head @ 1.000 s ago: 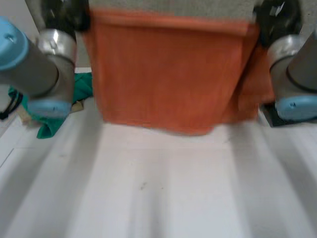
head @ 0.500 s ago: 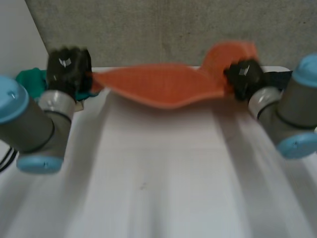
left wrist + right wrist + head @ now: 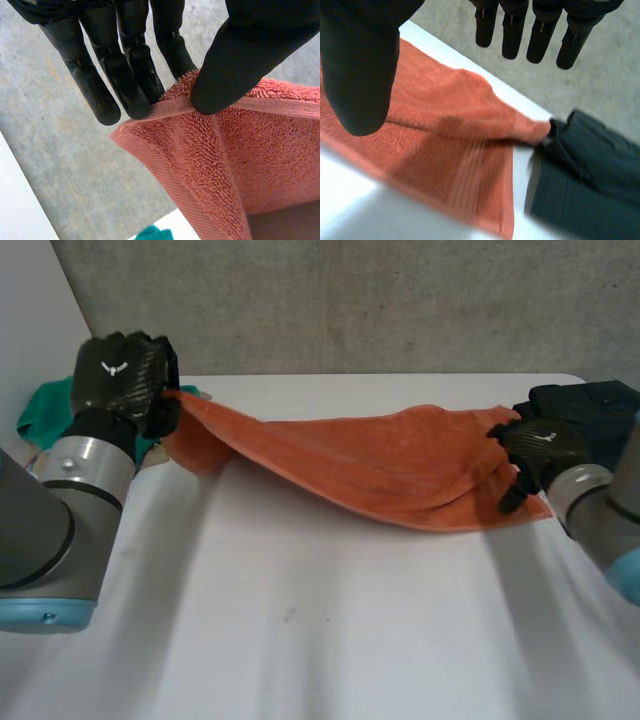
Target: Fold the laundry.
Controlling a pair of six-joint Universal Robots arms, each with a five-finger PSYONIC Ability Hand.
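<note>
Orange towel [image 3: 390, 465] is stretched across the far half of the white table [image 3: 300, 640], from the upper left of the head view to the right edge at mid height. Its left end is up off the table, held by the left hand [image 3: 125, 380] at upper left. A loose fold droops just below that hand. From there the cloth slopes down, and its right part lies on the table.

Left hand: gripping. The left wrist view has the thumb [image 3: 225, 75] pressing the towel's hem against the fingers [image 3: 132, 90], right by a corner. The terry pile hangs down from the pinch.

Right hand [image 3: 540, 445]: at the right edge of the head view, over the towel's right end. In the right wrist view the fingers [image 3: 540, 35] are straight, the thumb [image 3: 357, 70] is spread well apart from them, and nothing is between them. The towel lies flat under the palm, so there is no grip and the hand is relaxed. Can't tell whether it touches the cloth.

Other stuff:
- Dark garment [image 3: 590, 405] is at the upper right of the head view, just behind the right hand. In the right wrist view it touches the towel's far corner.
- Teal cloth [image 3: 40, 410] is at the upper left, behind the left hand and partly hidden by it.
- Grey wall [image 3: 350, 300] runs across the top of the frame.
</note>
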